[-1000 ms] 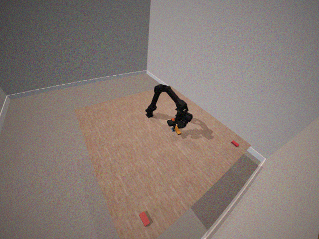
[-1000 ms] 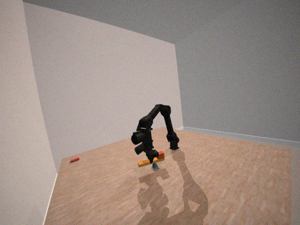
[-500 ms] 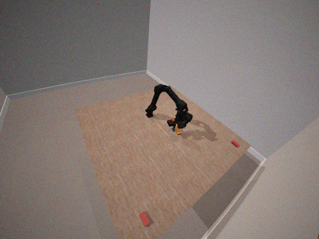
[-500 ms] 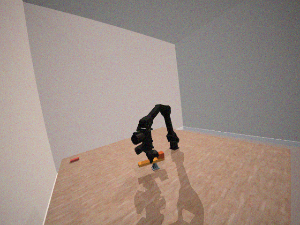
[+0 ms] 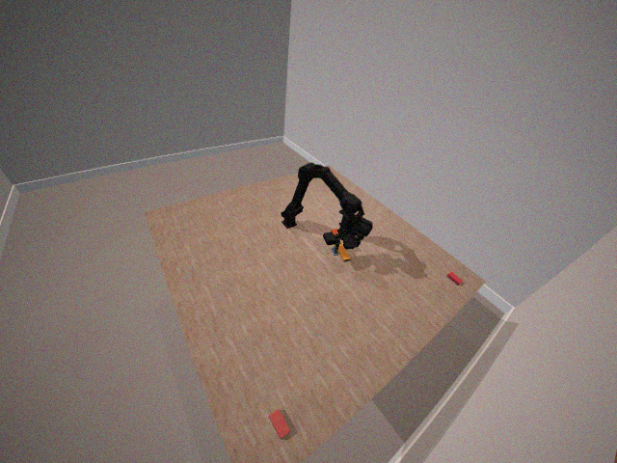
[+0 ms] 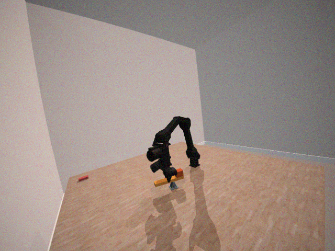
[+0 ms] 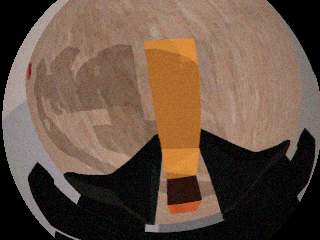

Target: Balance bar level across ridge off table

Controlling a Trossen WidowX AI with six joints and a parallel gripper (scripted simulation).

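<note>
The bar (image 6: 162, 181) (image 5: 343, 252) (image 7: 174, 103) is a long yellow-orange slat with a darker orange block (image 6: 179, 172) on one end. My gripper (image 6: 169, 178) (image 7: 179, 136) is shut on the bar near that heavier end. In the exterior view the bar lies roughly level just above the small grey-blue ridge (image 6: 173, 185), which stands on the wooden table right under the gripper. I cannot tell whether the bar touches the ridge. In the wrist view the bar runs straight away from the fingers over the wood.
A red block (image 5: 454, 278) (image 6: 83, 178) lies near the table's edge by the wall. Another red block (image 5: 280, 423) lies at the near edge of the table in the top view. The arm's base (image 6: 194, 162) stands close behind the ridge.
</note>
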